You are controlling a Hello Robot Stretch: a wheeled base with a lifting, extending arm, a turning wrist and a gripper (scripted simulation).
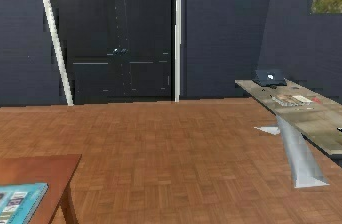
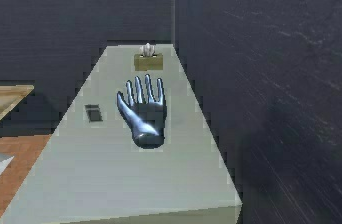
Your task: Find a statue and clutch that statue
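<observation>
In the arm side view a shiny blue-grey statue, shaped like a hand with spread fingers, lies on a long pale table. Its fingers point toward the table's far end and its wrist toward the near end. It rests around the middle of the tabletop, a little toward the right edge.
On the same table a small dark flat thing lies left of the statue and a small tan object stands at the far end. The forward view shows a dark double door, a long table with a laptop at right, a wooden table at bottom left and wood floor between.
</observation>
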